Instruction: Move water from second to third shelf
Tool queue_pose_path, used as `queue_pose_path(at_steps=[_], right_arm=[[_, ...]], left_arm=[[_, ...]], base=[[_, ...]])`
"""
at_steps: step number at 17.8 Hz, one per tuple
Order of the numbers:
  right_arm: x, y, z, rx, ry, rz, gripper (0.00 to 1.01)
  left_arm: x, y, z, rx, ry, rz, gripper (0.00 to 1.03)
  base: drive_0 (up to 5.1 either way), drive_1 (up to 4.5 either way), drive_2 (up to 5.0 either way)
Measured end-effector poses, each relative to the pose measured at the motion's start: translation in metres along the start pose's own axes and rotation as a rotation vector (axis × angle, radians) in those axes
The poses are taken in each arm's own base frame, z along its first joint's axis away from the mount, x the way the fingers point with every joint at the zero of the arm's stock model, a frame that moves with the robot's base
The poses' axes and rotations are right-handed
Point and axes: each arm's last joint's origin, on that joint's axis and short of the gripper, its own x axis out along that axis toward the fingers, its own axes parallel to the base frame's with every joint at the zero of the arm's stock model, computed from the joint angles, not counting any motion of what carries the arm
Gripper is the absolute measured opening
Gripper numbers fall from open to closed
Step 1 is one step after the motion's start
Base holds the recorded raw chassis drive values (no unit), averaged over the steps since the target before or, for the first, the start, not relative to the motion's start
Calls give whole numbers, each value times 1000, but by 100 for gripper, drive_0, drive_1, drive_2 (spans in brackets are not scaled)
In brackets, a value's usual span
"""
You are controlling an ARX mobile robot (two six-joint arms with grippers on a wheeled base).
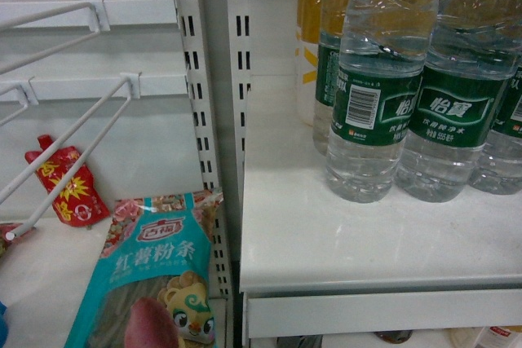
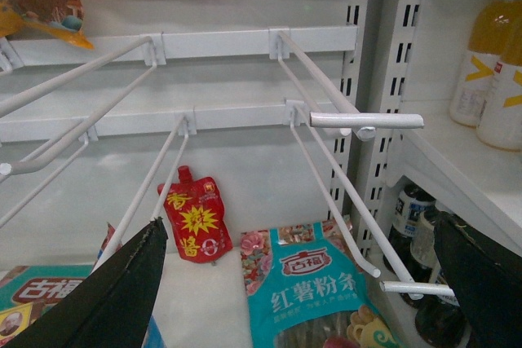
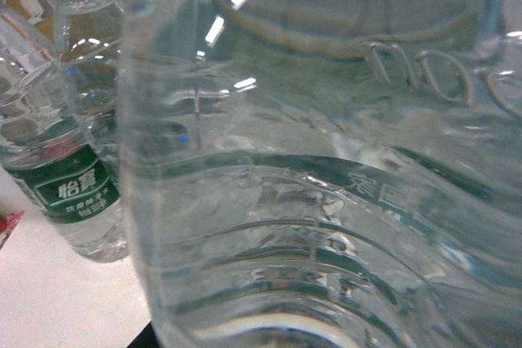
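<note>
From my remote station, the head camera looks down at a white shelf [image 1: 326,242] holding a cluster of water bottles at its right rear. The nearest water bottle [image 1: 379,79] is clear and ribbed, with a green wrap label and a barcode facing me. A second one [image 1: 457,95] stands just beside it on the right, and yellow drink bottles [image 1: 314,14] stand behind them. Neither claw shows in this view.

To the left of the slotted upright [image 1: 196,79], white wire hooks [image 1: 73,144] jut from the back panel. Below them lie a red pouch [image 1: 64,181] and a teal noodle packet [image 1: 155,283].

The left wrist camera shows the left claw [image 2: 302,291] spread wide, its two dark fingers [image 2: 106,299] at the bottom corners, holding nothing, facing the wire hooks and the red pouch.

The right wrist camera is filled by a clear ribbed bottle [image 3: 326,201] pressed very close to the lens, with another green-labelled bottle [image 3: 73,193] standing behind at the left. I cannot tell whether the right claw is spread or gripping.
</note>
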Motion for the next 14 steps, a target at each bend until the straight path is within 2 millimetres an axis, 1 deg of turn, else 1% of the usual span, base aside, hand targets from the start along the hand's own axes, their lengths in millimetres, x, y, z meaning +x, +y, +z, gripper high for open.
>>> queue_pose_path(at_steps=[3,6,14], right_arm=[[10,0,-2,11,12,36,43],[21,-3,-7,18,48,9,43],[48,-3,-15,21,69,14,43]], left_arm=[[0,0,0,0,0,0,98],[0,0,0,0,0,0,98],[0,0,0,0,0,0,98]], base=[[0,0,0],[0,0,0],[0,0,0]])
